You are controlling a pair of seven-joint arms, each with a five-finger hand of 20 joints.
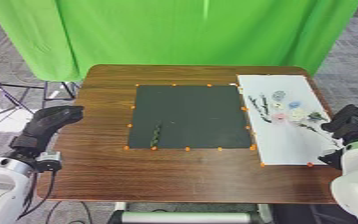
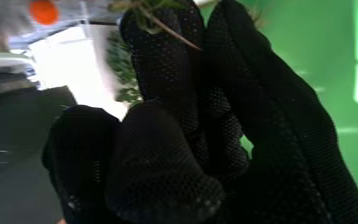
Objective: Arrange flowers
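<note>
One green sprig (image 1: 157, 135) toward seven o'clock on the dark mat (image 1: 193, 107); assorted flowers (image 1: 278, 117) on the white sheet (image 1: 282, 150) at three. Left hand (image 1: 55, 116) at nine o'clock on the bench (image 1: 193, 172), right hand (image 1: 353, 121) at three, beside the flowers. The left hand's fingers stand partly open; cannot tell how wide the right hand's stand.

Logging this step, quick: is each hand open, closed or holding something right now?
Left hand: open, holding nothing.
Right hand: can't tell; a stem shows against it, perhaps held.

High head view, forward and down over the table (image 1: 175, 175); close-up right wrist view; green curtain (image 1: 184, 35) in both.
</note>
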